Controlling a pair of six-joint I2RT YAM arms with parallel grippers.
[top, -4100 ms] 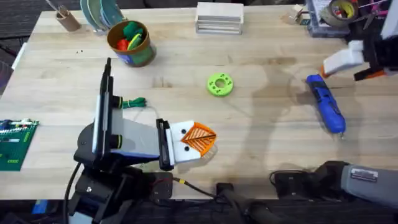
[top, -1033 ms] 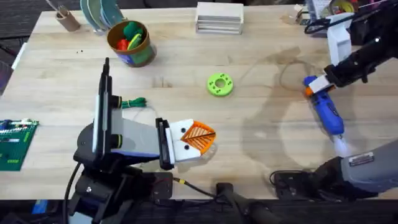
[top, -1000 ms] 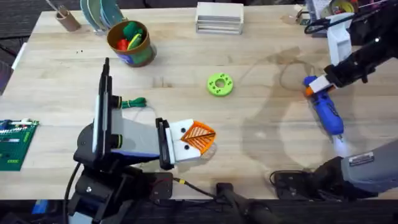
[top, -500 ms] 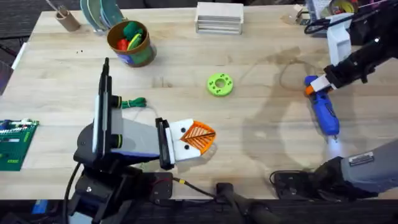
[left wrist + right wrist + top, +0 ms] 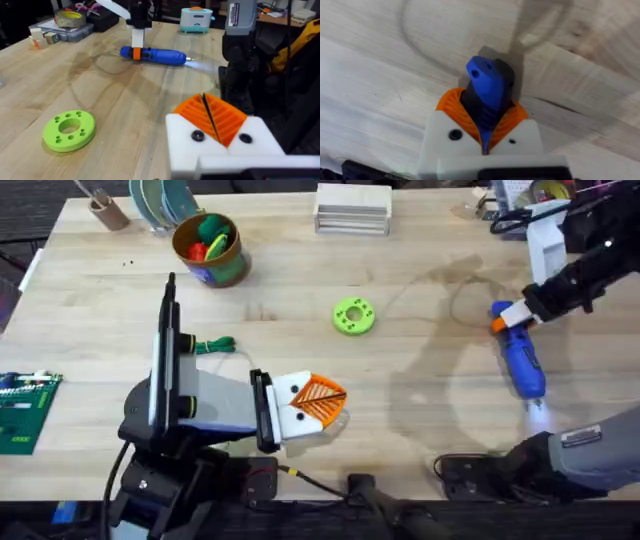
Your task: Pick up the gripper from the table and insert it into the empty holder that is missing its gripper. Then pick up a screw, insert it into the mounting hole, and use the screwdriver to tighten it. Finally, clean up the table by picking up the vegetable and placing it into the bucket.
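Observation:
My left gripper [image 5: 322,402] rests low near the table's [image 5: 420,270] front edge. Its two white holders [image 5: 220,145] each carry an orange ribbed gripper piece [image 5: 211,111], pressed together with nothing between, and dark screw heads [image 5: 197,135] show on the white faces. At the right, my right gripper [image 5: 506,317] is shut on the rear end of the blue screwdriver [image 5: 522,360]; its blue butt [image 5: 487,87] sits between the orange pads [image 5: 451,106]. The bit end is lit. A green vegetable [image 5: 215,345] lies beside the left arm. The bucket [image 5: 210,248] stands far left.
A green round disc [image 5: 353,315] with holes lies mid-table. A white stacked box [image 5: 352,208] stands at the back, a tan wooden cup [image 5: 108,212] at the far left corner, a circuit board [image 5: 20,410] at the left edge, and tape and clutter [image 5: 545,198] at the far right.
The right gripper came down from the right edge and shut on the screwdriver's rear end. Over the last second the screwdriver's bit end swung slightly inward. The left arm stayed still.

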